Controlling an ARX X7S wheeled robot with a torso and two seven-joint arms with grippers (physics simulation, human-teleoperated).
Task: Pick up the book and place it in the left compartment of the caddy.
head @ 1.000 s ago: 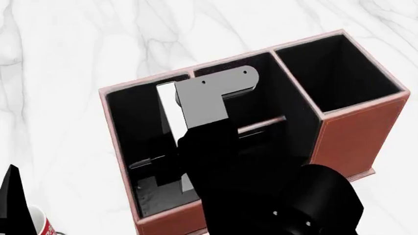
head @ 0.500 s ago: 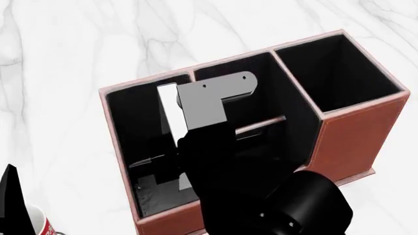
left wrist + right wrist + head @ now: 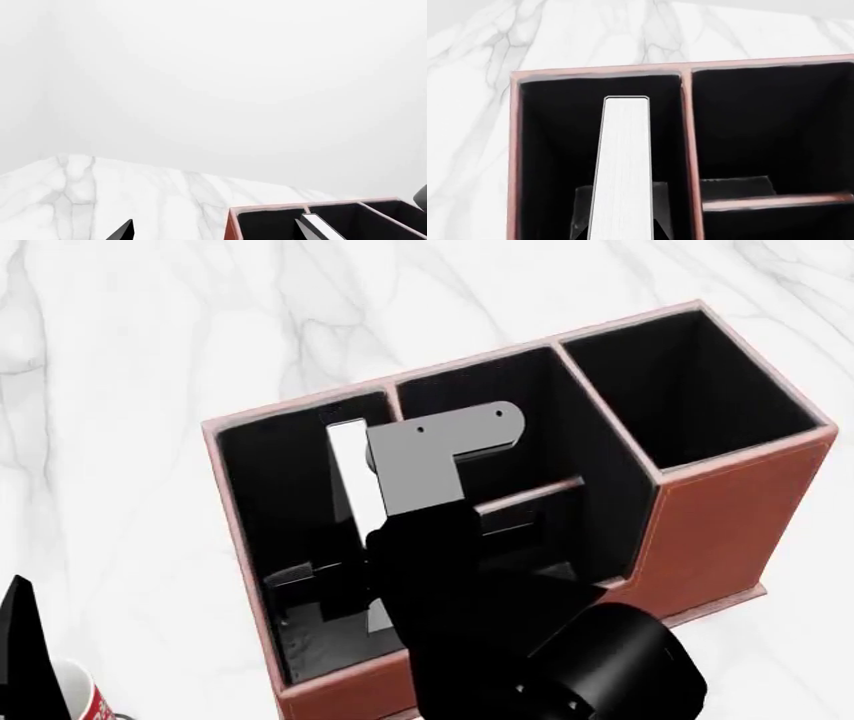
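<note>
The caddy [image 3: 727, 510] is reddish-brown with a black inside. The book [image 3: 350, 465] stands on edge inside the left compartment [image 3: 267, 490], white page edges up and its top near the rim. My right gripper [image 3: 360, 580] reaches down into that compartment, shut on the book. In the right wrist view the book [image 3: 624, 165] runs up the compartment [image 3: 554, 150], with a dark fingertip [image 3: 582, 234] against each cover. My left gripper [image 3: 213, 232] is open and empty, off the caddy's left end [image 3: 233, 225].
A red-and-white mug [image 3: 83, 695] stands at the near left, beside my left gripper's black finger [image 3: 20, 635]. My right arm [image 3: 534, 660] covers the caddy's near middle. The taller end section [image 3: 687, 390] is at the right. White marble tabletop [image 3: 160, 330] lies all round.
My right arm has drawn slightly back toward me and its elbow has swung left. The book has shifted a little with it and stays inside the left compartment.
</note>
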